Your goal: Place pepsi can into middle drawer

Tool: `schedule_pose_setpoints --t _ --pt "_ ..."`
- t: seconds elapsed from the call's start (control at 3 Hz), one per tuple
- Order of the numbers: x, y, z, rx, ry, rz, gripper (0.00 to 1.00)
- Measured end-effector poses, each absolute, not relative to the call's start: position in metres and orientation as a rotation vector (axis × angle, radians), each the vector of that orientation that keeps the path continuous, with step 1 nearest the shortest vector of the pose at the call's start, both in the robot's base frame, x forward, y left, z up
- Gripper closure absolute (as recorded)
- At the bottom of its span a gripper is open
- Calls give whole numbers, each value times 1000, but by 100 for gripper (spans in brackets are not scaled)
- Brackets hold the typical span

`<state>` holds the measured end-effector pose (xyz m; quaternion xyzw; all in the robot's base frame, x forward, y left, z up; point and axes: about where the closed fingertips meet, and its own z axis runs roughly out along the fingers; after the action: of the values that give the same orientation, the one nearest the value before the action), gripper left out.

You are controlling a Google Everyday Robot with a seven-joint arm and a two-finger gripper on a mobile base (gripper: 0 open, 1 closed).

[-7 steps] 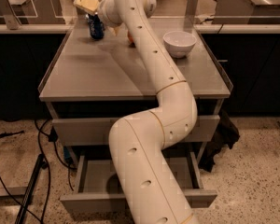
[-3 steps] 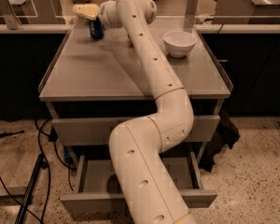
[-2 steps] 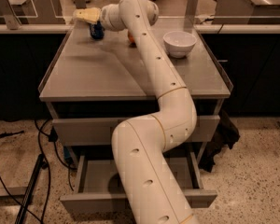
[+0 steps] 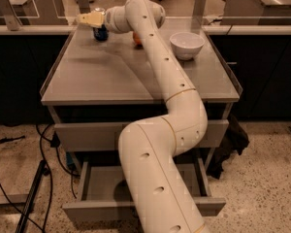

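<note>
The pepsi can (image 4: pixel 101 33), dark blue with a silver top, stands upright at the back left of the grey table (image 4: pixel 111 76). My gripper (image 4: pixel 83 19) reaches in from the right at the height of the can's upper half. It overlaps the can's upper half in view, and its pale tip points left past the can. Contact with the can cannot be made out. The middle drawer (image 4: pixel 99 178) is pulled open below the table top, and my arm hides much of its inside. The drawer front above it (image 4: pixel 87 135) is closed.
A white bowl (image 4: pixel 186 44) sits at the back right of the table. A small orange thing (image 4: pixel 135 38) shows just behind my arm. Cables (image 4: pixel 43 149) run over the floor at the left, and a dark bag (image 4: pixel 231 142) leans by the right leg.
The gripper has come down from above the can to the level of its upper half. The can has stayed in place.
</note>
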<state>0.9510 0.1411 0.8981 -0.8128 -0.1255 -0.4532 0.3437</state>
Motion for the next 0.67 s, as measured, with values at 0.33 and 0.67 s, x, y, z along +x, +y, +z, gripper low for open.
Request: schedule_pose_setpoints --t 0.33,0.67 --pt "953 146 897 -2090 -365 -1200 0" --pt "952 154 896 -2079 -395 -1204 0"
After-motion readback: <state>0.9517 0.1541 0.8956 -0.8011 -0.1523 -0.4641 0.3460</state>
